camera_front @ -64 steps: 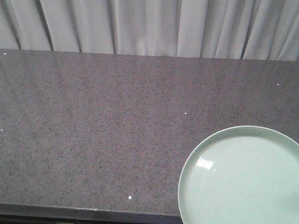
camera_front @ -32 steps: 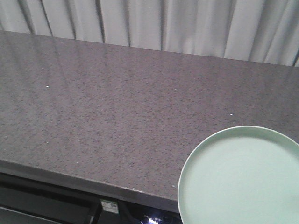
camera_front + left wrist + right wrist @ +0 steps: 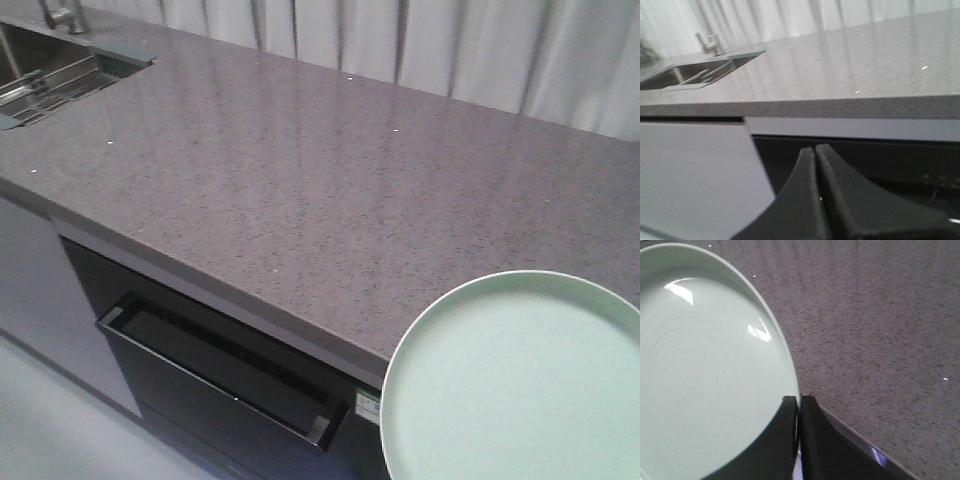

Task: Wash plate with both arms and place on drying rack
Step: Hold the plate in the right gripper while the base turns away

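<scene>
The right gripper point(image 3: 799, 399) was clamped on the rim of the plate point(image 3: 515, 385), one finger across the pale green face and the other outside the edge, holding it low at the right of the front view, over the near edge of the counter point(image 3: 300, 170) and apparently not resting on it. The left gripper point(image 3: 815, 148) was held higher than the counter top, its fingertips pressed together on nothing. The rack point(image 3: 45, 85) lay across the sink point(image 3: 15, 60) at the far left end of the counter, beside the tap point(image 3: 60, 12) and well apart from the plate. No water, foam or sponge showed on the plate, whose face carried only glare and faint rings, so whether it had been washed could not be told. Judged from this, the plate was in hand and on its way. Still to come, it appeared, were bringing it to the sink, washing it with both arms, and setting it among the rack's rods.
</scene>
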Available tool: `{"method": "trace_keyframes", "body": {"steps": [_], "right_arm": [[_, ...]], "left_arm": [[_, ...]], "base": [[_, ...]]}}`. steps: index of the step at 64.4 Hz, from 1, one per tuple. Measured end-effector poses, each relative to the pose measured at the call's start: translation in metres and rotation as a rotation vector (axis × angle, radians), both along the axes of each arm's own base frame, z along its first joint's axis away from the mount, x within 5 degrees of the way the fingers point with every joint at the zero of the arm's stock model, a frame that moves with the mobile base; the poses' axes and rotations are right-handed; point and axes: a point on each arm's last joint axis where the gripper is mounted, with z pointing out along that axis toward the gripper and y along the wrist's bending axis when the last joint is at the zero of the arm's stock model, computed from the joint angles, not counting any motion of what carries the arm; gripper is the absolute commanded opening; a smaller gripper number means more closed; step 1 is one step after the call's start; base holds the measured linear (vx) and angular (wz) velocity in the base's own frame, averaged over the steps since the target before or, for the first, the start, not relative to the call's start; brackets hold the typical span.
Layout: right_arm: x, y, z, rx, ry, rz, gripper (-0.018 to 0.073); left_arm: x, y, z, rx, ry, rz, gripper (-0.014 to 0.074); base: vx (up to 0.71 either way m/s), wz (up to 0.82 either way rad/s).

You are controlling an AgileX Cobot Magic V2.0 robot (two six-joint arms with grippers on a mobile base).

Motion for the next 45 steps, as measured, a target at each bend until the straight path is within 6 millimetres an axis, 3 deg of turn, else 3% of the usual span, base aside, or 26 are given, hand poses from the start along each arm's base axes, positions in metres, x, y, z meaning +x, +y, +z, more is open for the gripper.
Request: {"method": "trace_keyframes", "body": {"steps": [45], "right_arm": [[0.0000,0.0000,-0.0001,0.000,0.001,0.000,-0.0001]], "left_arm": [[0.0000,0.0000,0.0000,0.000,0.000,0.000,-0.0006]], "base": [[0.00,0.38]]}}
